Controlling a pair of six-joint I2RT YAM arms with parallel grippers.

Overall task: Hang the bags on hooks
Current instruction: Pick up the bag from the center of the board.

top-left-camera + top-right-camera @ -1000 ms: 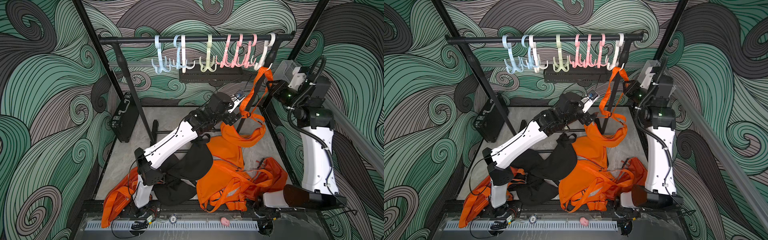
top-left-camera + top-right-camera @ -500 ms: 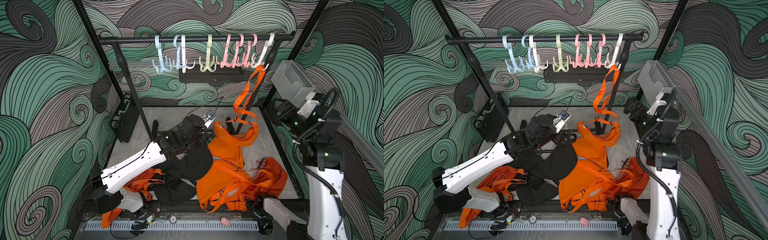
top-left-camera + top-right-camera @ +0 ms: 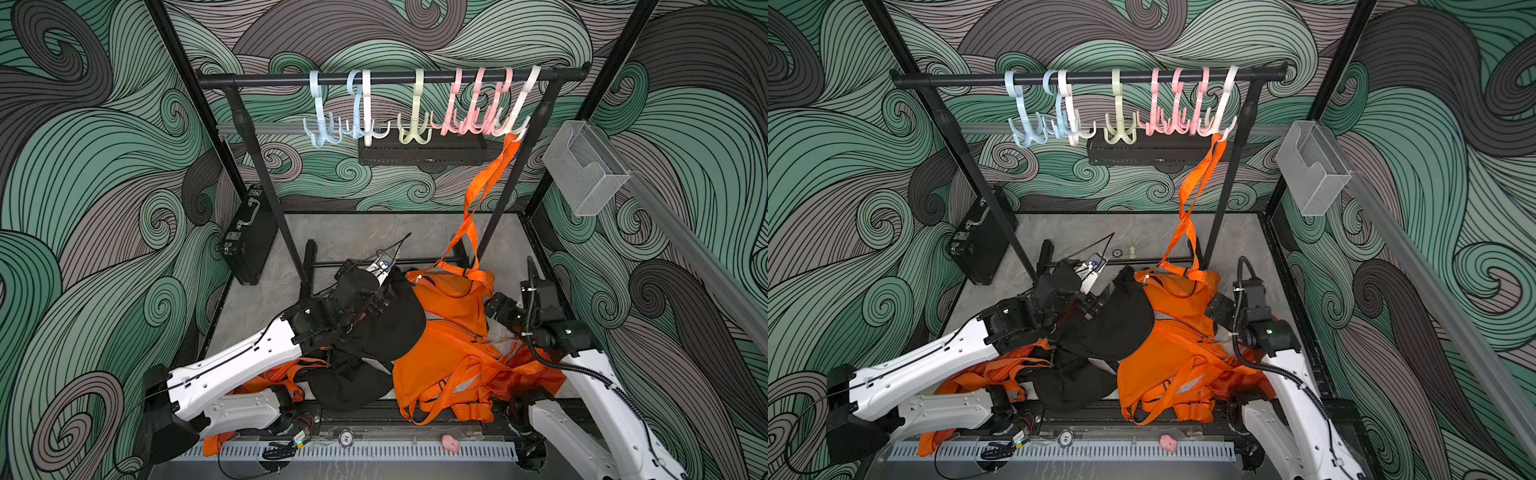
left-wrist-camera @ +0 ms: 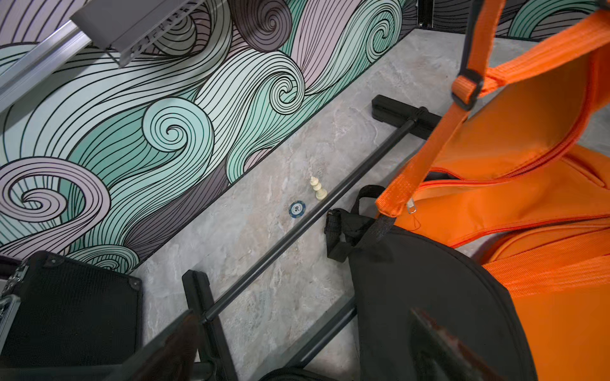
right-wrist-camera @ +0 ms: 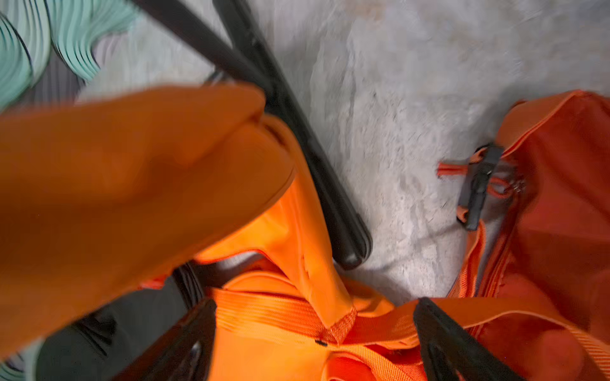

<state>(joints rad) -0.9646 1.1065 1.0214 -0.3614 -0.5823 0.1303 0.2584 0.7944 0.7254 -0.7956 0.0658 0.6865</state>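
**Bag hung; both jaws wide**

The orange bag (image 3: pixel 453 299) hangs by its strap (image 3: pixel 490 170) from the white hook (image 3: pixel 524 102) at the right end of the rail (image 3: pixel 395 78), its body low beside the black bag (image 3: pixel 386 328); the left gripper (image 4: pixel 303 349) stands spread wide above the floor (image 4: pixel 264 264) and black bag, gripping nothing; the right gripper (image 5: pixel 317 346) gapes just as wide over orange webbing (image 5: pixel 274 313), clamping nothing.

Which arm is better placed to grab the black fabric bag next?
Left, probably. The left gripper sits open over the black fabric bag, whose strap loop lies just ahead of its fingers. The right gripper is beyond the orange fabric bags, farther from it.
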